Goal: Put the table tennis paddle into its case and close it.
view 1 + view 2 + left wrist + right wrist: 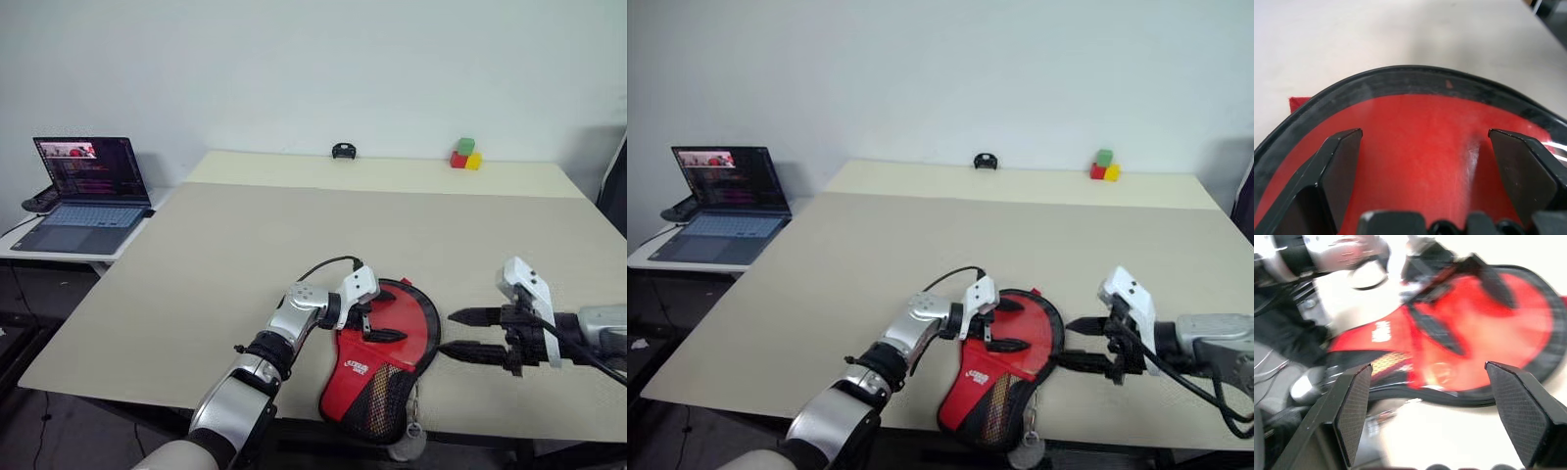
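Note:
The case (411,323) lies red side up at the table's front edge, with a black zipper rim, a white logo and a mesh pocket (377,397) at its narrow end, which overhangs the edge. My left gripper (382,315) is open just above its round part, one finger on each side of the red fabric (1415,161). My right gripper (449,332) is open too, a little to the right of the case's rim and pointing at it; the case (1508,313) lies beyond its fingertips. The table tennis paddle is hidden.
A zipper pull (414,428) hangs below the table edge by the case. An open laptop (88,191) sits on a side table at the left. Coloured blocks (465,155) and a small black object (343,150) stand at the far edge.

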